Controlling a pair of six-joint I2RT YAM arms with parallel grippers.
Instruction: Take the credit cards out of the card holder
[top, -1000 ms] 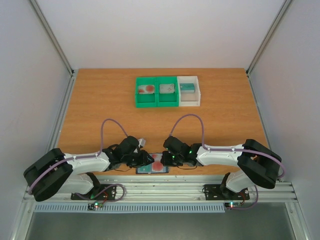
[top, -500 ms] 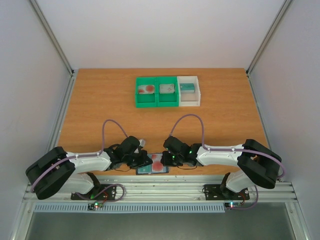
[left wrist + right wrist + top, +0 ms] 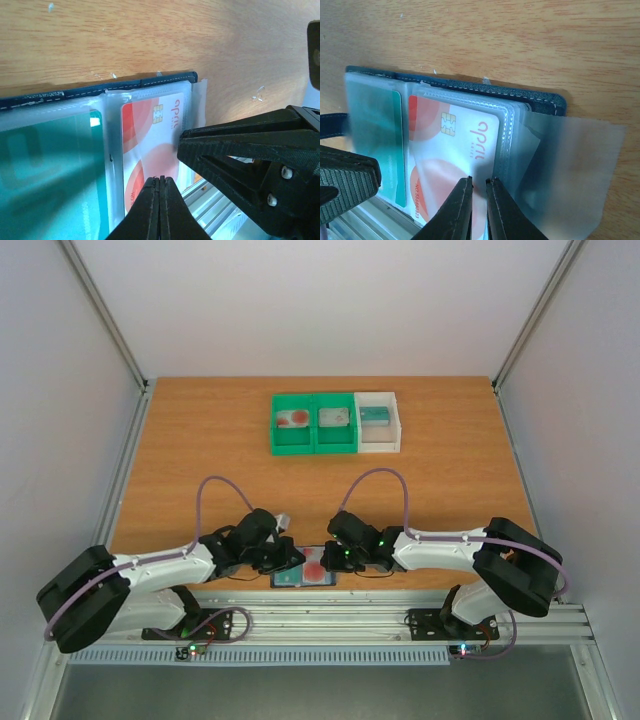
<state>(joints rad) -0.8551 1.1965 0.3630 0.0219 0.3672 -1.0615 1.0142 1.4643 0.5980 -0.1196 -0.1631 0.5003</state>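
Only your top view shows the far green bins [image 3: 300,447] and white bin [image 3: 380,445], a card in each. Up close, the card holder [image 3: 150,80], at the near edge of the bench [image 3: 200,460], sleeves a teal card [image 3: 50,170] and a red-blotched card [image 3: 465,135]. Your left claw [image 3: 160,179] is pressed together; whether your right claw [image 3: 479,182] grips, you cannot tell.

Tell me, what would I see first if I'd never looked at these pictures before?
Probably the open card holder at the near edge of the table, with a white card with red blotches and a teal card in its clear sleeves. The left gripper and right gripper both point at the red-blotched card. At the far side sits a row of green and white bins.
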